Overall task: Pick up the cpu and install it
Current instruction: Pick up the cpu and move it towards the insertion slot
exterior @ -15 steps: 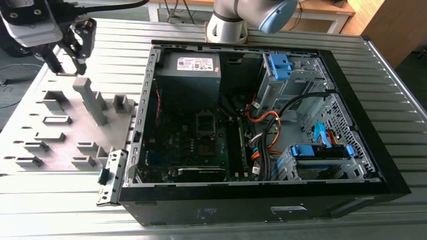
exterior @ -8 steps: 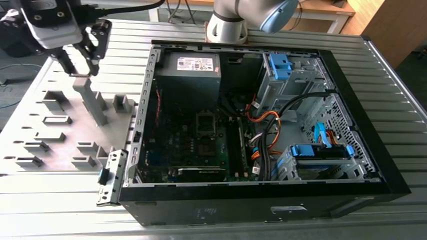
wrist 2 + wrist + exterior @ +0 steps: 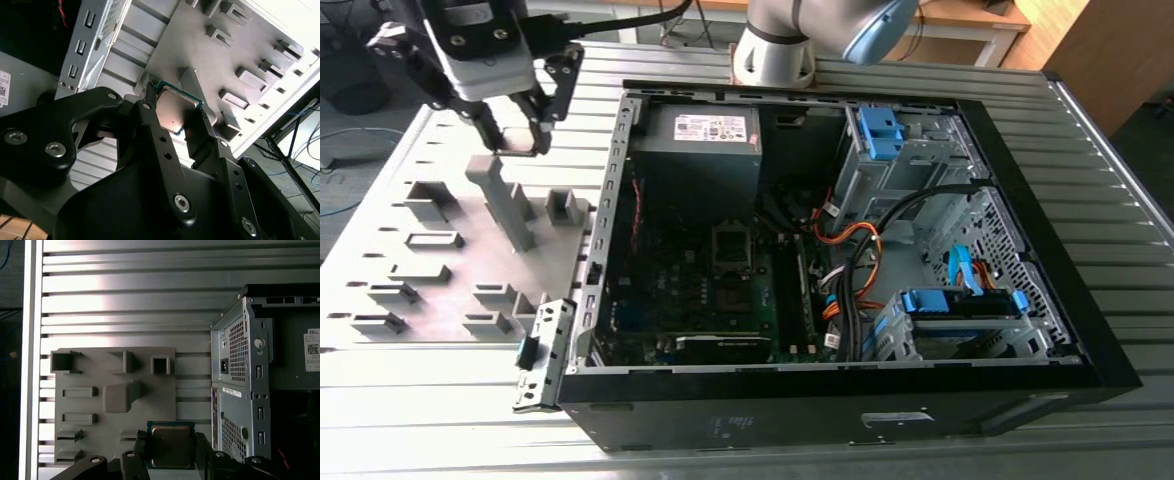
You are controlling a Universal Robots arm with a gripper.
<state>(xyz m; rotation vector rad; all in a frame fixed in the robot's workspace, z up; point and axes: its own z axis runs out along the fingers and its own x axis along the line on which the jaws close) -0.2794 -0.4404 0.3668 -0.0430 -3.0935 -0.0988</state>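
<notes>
The cpu [image 3: 170,445] is a small flat square chip with a tan-grey metal face and a green edge. My gripper [image 3: 170,452] is shut on it, with a black finger on each side. The second wrist view shows the cpu [image 3: 175,107] clamped between the black fingers [image 3: 155,130], lifted above the grey fixture plate. In the exterior view the gripper [image 3: 518,132] hangs above the fixture plate [image 3: 454,260], towards the exterior view's left of the open computer case [image 3: 841,250]. The pale cpu [image 3: 516,139] shows between the fingertips. Inside the case lies the motherboard [image 3: 720,290].
Grey blocky fixtures [image 3: 500,200] stand up from the plate under the gripper. The case's metal side wall [image 3: 607,230] rises between the plate and the motherboard. A grey power-supply box [image 3: 700,135], orange cables [image 3: 854,260] and blue drive brackets [image 3: 961,300] occupy the case.
</notes>
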